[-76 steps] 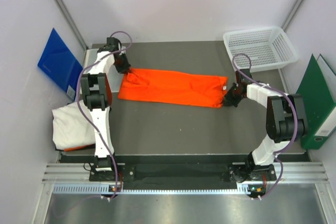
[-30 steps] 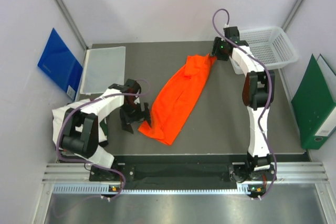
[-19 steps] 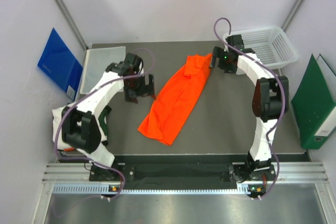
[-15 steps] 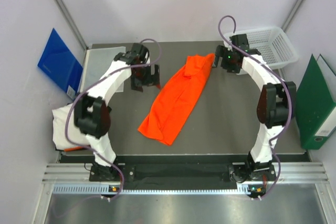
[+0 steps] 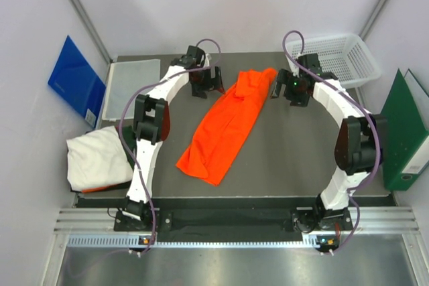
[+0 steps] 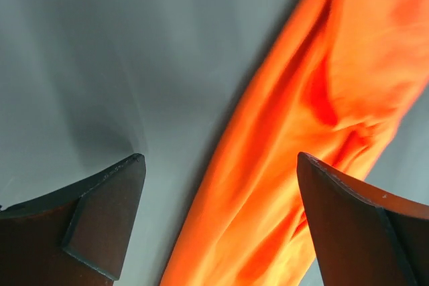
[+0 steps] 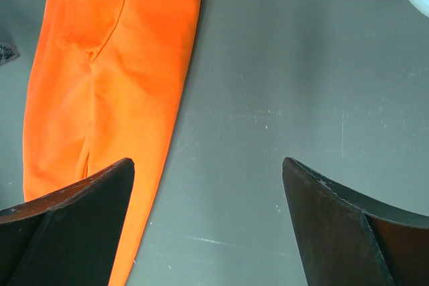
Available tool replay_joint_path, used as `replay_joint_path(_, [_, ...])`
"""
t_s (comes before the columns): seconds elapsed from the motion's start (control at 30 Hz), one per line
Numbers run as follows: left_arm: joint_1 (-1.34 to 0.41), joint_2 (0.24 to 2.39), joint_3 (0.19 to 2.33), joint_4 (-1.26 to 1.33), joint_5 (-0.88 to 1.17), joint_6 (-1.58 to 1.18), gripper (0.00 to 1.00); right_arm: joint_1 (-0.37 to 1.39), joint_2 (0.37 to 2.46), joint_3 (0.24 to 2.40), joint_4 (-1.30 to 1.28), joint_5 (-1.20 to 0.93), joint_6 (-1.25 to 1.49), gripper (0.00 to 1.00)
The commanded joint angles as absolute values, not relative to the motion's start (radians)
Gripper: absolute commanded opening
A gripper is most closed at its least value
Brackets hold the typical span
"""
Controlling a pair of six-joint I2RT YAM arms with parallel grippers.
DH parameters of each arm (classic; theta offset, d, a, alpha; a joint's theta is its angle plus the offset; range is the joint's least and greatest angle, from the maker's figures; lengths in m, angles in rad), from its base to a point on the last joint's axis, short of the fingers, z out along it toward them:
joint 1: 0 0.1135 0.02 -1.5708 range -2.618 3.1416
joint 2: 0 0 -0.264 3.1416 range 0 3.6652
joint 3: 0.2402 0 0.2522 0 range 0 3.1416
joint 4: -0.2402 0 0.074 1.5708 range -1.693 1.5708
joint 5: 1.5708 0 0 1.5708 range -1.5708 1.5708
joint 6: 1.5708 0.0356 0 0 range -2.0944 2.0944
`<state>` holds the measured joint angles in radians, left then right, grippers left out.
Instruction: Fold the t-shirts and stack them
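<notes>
Cloth of the orange t-shirt is laid as a long, narrow, creased strip on the dark table, slanted from 12 o'clock near the far edge down toward 7 o'clock. The left gripper is held at the strip's far end, on its 9 o'clock side. In the left wrist view its fingers are seen spread wide over the shirt's edge, and nothing is pinched. The right gripper is placed at 3 o'clock of the same end, apart from the cloth. It is likewise spread, and bare table is framed between its fingers. The white t-shirt is folded at 8 o'clock, at the table's left edge. A clear plastic sheet is seen at 10 o'clock and a white mesh basket at 2 o'clock.
</notes>
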<state>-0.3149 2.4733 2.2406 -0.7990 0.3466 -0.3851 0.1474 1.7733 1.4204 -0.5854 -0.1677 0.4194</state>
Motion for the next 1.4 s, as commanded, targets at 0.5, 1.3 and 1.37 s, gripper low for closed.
replay_joint_path(0.5, [-0.383,2.741,2.427,-0.450,0.620,-0.615,0.42,0.146,1.606,1.315,-0.566,-0.129,0.434,0.91])
replay_joint_path(1.3, [-0.051,2.469,2.103,-0.371,0.472,-0.643,0.00,0.175,1.640,1.252,-0.522,-0.210,0.443,0.91])
replay_joint_path(1.37, [-0.051,2.435,2.047,-0.373,0.483,-0.631,0.51,0.184,1.646,1.270,-0.525,-0.213,0.437,0.91])
